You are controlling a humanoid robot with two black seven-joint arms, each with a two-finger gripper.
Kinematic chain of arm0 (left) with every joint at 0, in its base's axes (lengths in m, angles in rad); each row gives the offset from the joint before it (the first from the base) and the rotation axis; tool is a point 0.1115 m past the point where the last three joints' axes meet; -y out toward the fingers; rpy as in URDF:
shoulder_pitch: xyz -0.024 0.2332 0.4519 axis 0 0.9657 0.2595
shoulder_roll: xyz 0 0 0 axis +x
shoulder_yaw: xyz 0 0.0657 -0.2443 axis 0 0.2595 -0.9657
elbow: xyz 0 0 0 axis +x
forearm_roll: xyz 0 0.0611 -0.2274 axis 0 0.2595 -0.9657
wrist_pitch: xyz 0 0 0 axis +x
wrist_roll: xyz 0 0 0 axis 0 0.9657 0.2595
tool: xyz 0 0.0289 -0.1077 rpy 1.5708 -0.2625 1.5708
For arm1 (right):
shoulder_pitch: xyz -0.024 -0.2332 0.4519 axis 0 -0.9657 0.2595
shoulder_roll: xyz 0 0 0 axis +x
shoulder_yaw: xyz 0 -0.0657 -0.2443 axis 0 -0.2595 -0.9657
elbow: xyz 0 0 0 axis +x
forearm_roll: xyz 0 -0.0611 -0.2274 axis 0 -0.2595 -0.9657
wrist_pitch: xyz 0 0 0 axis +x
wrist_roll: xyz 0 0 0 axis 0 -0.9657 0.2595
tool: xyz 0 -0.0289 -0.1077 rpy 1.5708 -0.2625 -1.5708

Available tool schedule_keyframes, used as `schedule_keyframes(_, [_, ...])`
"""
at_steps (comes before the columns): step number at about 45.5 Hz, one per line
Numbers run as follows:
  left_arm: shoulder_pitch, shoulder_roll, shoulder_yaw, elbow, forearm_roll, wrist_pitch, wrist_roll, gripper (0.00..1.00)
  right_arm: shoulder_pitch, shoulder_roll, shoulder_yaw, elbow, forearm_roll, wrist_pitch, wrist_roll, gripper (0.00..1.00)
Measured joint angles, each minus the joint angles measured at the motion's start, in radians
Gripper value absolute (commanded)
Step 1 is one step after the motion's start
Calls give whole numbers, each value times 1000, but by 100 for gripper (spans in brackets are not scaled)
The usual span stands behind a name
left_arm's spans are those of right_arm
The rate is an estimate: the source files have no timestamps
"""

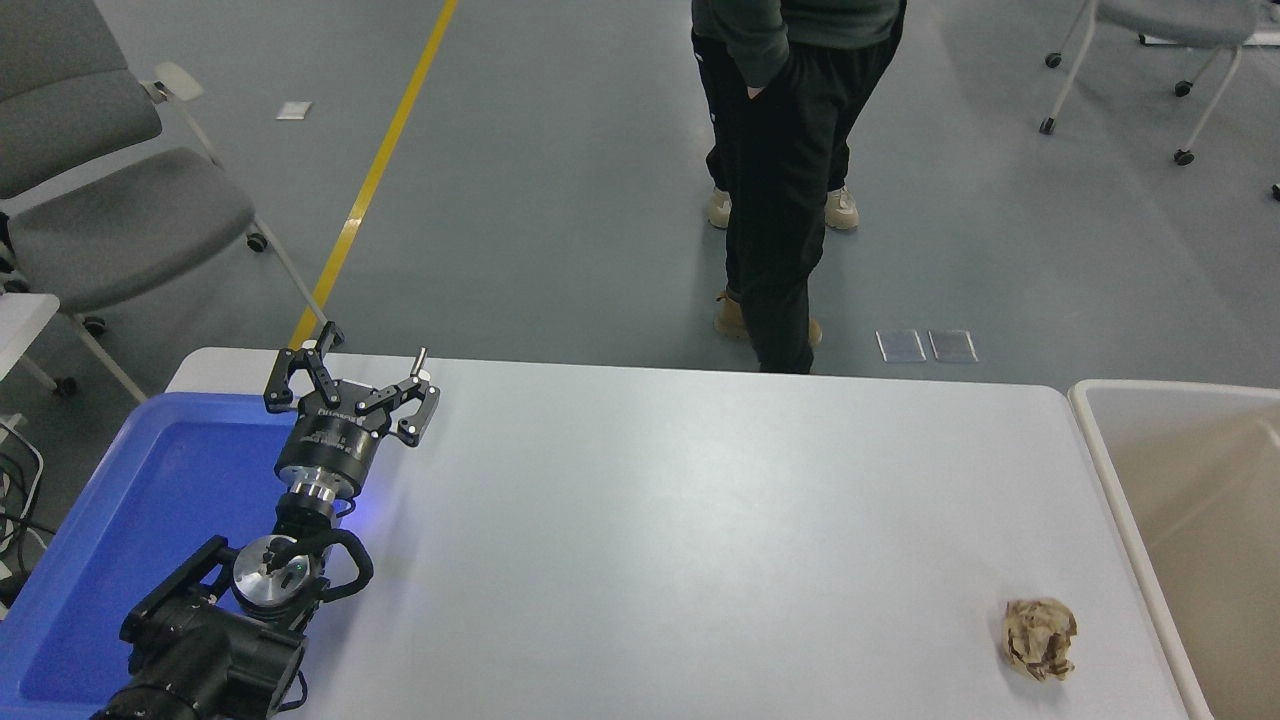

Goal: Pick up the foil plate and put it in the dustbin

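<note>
Dustbin (pixel 1180 500) sits at the table's right edge, well apart from the wide-spread left gripper (pixel 352 372) parked lower left.

No text, label or sign can be read anywhere.

The robot's black left arm (pixel 215 620) is showing a ribbed cylindrical wrist with a silver ring, a round silver joint cap and a looping black cable. Its black two-fingered left gripper (pixel 355 375) is carrying small silver screws and faint white lettering, and a blue light is glowing beneath the wrist.
</note>
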Motion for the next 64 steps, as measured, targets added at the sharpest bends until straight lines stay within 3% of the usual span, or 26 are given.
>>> schedule_keyframes(12, [0,0,0,0,0,0,0,99,-305,222,251,-164,49,-209,-8,0])
schedule_keyframes(23, [0,0,0,0,0,1,0,99,-462,352,394,-204,63,-340,-9,0])
schedule_keyframes(64, [0,0,0,0,0,2,0,99,-650,501,564,-220,70,-406,-1,2])
